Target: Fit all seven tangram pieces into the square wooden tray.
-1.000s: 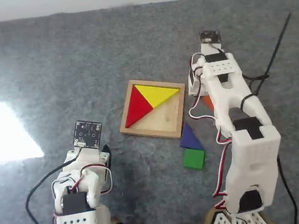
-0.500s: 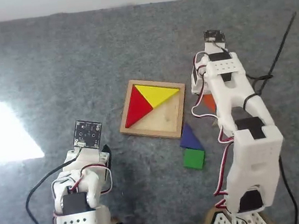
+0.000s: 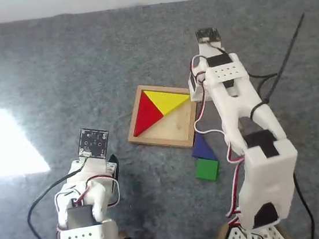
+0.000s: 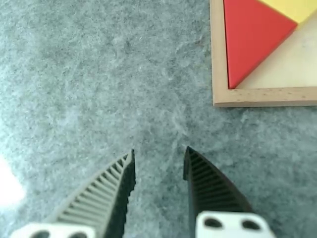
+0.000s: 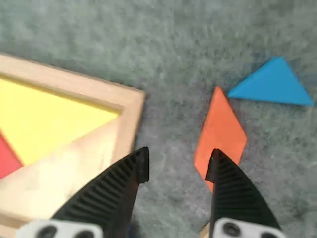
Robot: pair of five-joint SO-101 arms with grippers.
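right jaws open, empty, between tray [image 5: 130,106] corner and orange piece [image 5: 220,136] on the tabletop [image 5: 173,59] (blue triangle [image 5: 270,87] just beyond). Shift over orange piece, straddle its narrow width, then close. left jaws open, empty too.

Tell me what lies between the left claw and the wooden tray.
Only bare grey table, as the left wrist view shows: the left claw is open, apart from the tray corner.

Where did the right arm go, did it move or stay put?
Yes. In the high view the right arm swung left, and is now closer to the right corner of the wooden tray.
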